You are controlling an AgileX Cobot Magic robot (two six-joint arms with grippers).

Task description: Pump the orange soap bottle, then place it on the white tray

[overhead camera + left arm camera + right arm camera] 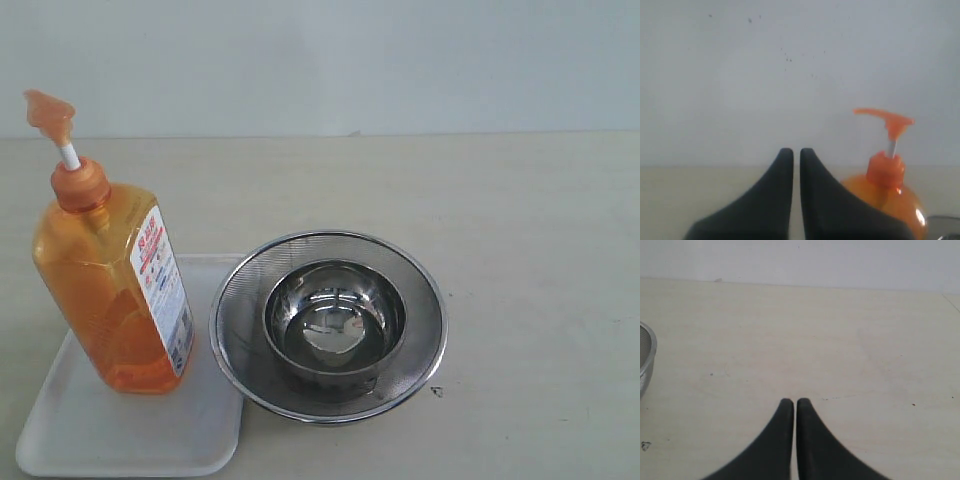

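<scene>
The orange soap bottle (110,290) stands upright on the white tray (130,425) at the left of the exterior view, its pump head raised on the white stem. No arm shows in the exterior view. In the left wrist view my left gripper (796,151) is shut with nothing between its black fingers, and the orange soap bottle (887,192) stands apart beside it. My right gripper (793,401) is shut on nothing, hovering over bare table.
A round steel mesh strainer (420,340) with a steel bowl (334,318) inside it sits right of the tray, its rim touching the tray's edge. The strainer's rim (646,362) shows at the edge of the right wrist view. A pale wall stands behind the table.
</scene>
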